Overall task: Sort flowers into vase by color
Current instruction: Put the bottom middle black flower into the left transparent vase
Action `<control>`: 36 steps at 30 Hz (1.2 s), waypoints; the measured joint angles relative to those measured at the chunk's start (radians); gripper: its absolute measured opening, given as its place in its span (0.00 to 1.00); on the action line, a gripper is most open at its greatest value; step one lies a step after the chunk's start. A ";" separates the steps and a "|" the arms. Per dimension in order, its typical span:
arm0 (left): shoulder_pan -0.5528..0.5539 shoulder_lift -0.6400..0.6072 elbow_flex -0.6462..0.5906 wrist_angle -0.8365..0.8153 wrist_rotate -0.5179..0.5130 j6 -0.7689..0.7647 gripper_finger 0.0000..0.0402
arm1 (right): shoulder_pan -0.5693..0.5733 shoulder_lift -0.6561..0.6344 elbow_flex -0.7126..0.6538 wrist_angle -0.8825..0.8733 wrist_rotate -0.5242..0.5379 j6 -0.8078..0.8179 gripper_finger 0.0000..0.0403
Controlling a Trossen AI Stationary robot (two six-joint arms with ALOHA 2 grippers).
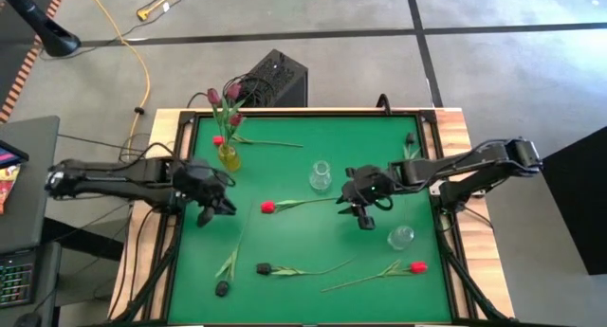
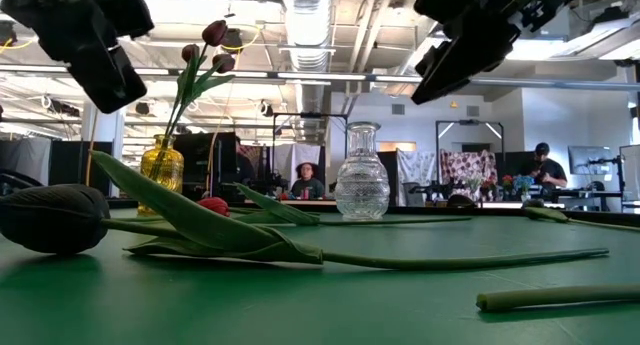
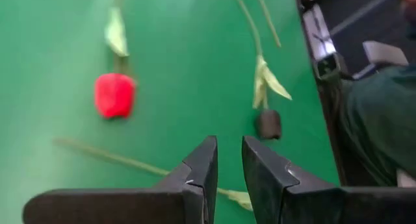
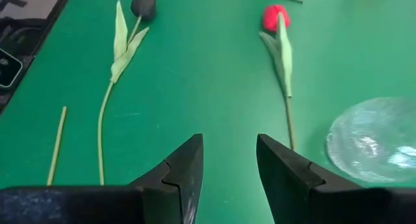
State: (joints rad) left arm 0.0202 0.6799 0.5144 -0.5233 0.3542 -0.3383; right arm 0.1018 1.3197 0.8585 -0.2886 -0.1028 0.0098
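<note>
Flowers lie flat on the green mat: a red one (image 1: 268, 207), a dark one (image 1: 263, 268), another dark one (image 1: 222, 288) and a red one (image 1: 418, 267) near the front. Maroon flowers stand with their stems in a yellow vase (image 1: 228, 156). A clear vase (image 1: 321, 175) stands mid-table. My left gripper (image 3: 227, 146) hovers above the mat left of the red flower (image 3: 114, 94), its fingers a narrow gap apart and empty. My right gripper (image 4: 229, 143) hovers open and empty over the free end of that red flower's stem (image 4: 289, 123).
A second clear vase (image 1: 401, 237) stands near the right gripper, toward the front right. One more red flower (image 1: 218, 140) lies by the yellow vase at the back. Wooden table edges frame the mat. People and equipment show in the room behind.
</note>
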 joint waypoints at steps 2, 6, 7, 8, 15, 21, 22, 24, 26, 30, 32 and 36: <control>-0.042 0.038 0.000 0.040 0.000 0.011 0.14 | 0.021 0.028 0.000 0.040 0.000 0.001 0.42; -0.109 0.110 0.000 0.083 -0.001 0.029 0.11 | 0.070 0.102 0.007 0.163 0.000 0.033 0.42; -0.122 0.124 0.000 0.083 -0.001 0.030 0.10 | 0.083 0.125 0.021 0.175 0.000 0.048 0.42; -0.134 0.138 0.000 0.086 -0.001 0.030 0.10 | 0.095 0.151 0.042 0.176 0.000 0.063 0.42; -0.211 0.193 0.000 0.088 0.004 0.031 0.07 | 0.188 0.350 0.242 0.120 0.000 0.162 0.42; -0.286 0.193 0.000 0.088 0.006 0.074 0.07 | 0.253 0.518 0.423 -0.068 -0.001 0.285 0.41; -0.298 0.193 0.000 0.087 0.006 0.082 0.07 | 0.262 0.544 0.446 -0.087 -0.001 0.303 0.41; -0.319 0.193 0.000 0.088 0.004 0.099 0.07 | 0.281 0.594 0.488 -0.113 -0.001 0.328 0.40; -0.337 0.193 0.000 0.088 0.000 0.117 0.07 | 0.298 0.637 0.528 -0.122 -0.001 0.332 0.39; -0.361 0.193 0.000 0.088 -0.001 0.144 0.07 | 0.325 0.708 0.594 -0.130 0.001 0.344 0.36; -0.367 0.193 0.000 0.091 -0.009 0.159 0.07 | 0.334 0.734 0.618 -0.132 0.017 0.365 0.34; -0.371 0.192 0.000 0.108 -0.040 0.187 0.07 | 0.345 0.780 0.641 -0.134 0.064 0.386 0.31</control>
State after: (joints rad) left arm -0.3511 0.8724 0.5144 -0.4148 0.3142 -0.1515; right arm 0.4469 2.0998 1.4995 -0.4225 -0.0388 0.3955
